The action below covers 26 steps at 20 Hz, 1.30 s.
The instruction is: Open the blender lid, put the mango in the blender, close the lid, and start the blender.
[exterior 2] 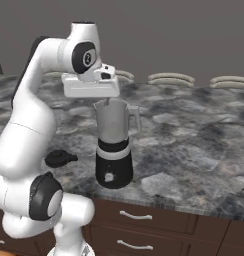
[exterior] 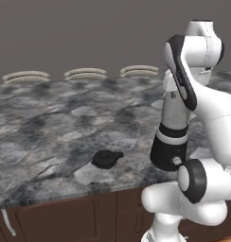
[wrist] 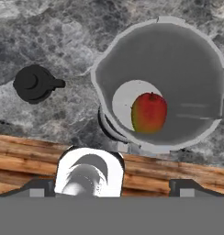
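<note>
**Mango in the open jar, lid off on the counter**

I have the hand hanging directly above the blender [exterior 2: 114,145], looking straight down into its open jar. In the hand view the mango [wrist: 149,112] lies at the bottom of the jar, a red-to-green rounded fruit resting a little off centre, toward the jar wall. Nothing covers the jar mouth.

The blender lid [exterior: 106,159] lies flat on the counter [exterior: 51,127], apart from the blender, on the side away from the jar handle. In the right base view I see it as a black cap [exterior 2: 59,158] partly behind my own arm, near the blender's black base; in the hand view it sits [wrist: 36,83] beside the jar with its tab pointing toward the blender.

The blender stands upright near the counter's front edge, with the white knob facing the cabinet side and the handle turned away from the lid.

The claw [exterior 2: 108,101] sits just over the jar rim. I cannot tell from these views how the fingers stand; the tips are hidden, and nothing shows held between them.

Four pale plates [exterior: 84,73] line the far edge of the counter, well beyond the blender.
</note>
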Available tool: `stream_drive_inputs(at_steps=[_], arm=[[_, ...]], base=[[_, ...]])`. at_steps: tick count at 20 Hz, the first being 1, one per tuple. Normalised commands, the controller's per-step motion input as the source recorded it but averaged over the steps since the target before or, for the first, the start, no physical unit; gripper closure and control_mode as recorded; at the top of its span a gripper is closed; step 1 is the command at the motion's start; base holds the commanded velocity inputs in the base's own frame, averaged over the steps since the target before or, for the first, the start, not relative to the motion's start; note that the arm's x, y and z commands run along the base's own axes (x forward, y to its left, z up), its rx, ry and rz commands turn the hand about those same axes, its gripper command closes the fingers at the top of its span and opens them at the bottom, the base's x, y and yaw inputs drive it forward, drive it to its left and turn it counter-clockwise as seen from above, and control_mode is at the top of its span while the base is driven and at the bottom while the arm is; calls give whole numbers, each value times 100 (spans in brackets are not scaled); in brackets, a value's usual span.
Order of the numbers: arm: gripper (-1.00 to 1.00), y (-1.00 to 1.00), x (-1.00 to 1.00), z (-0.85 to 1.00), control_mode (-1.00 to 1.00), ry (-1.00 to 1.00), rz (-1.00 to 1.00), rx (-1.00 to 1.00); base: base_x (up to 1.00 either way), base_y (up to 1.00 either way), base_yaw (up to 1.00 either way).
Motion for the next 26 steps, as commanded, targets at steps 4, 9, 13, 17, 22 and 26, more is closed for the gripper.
stream_drive_inputs(at_steps=[4, 9, 13, 17, 22, 26], arm=[[-100, 93, -70, -20, -100, 0, 7, -10], [-100, 99, -51, -38, -100, 0, 10, -21], [-100, 100, -29, -66, -100, 0, 10, -31], [-100, 75, -23, -71, -100, 8, 12, -30], [-100, 59, 1, -51, -100, 12, 10, -14], [-100, 53, 41, -33, -100, 20, 0, 0]], base=[[0, 0, 0], [0, 0, 0], [0, 0, 0], [0, 0, 0], [0, 0, 0], [0, 0, 0]])
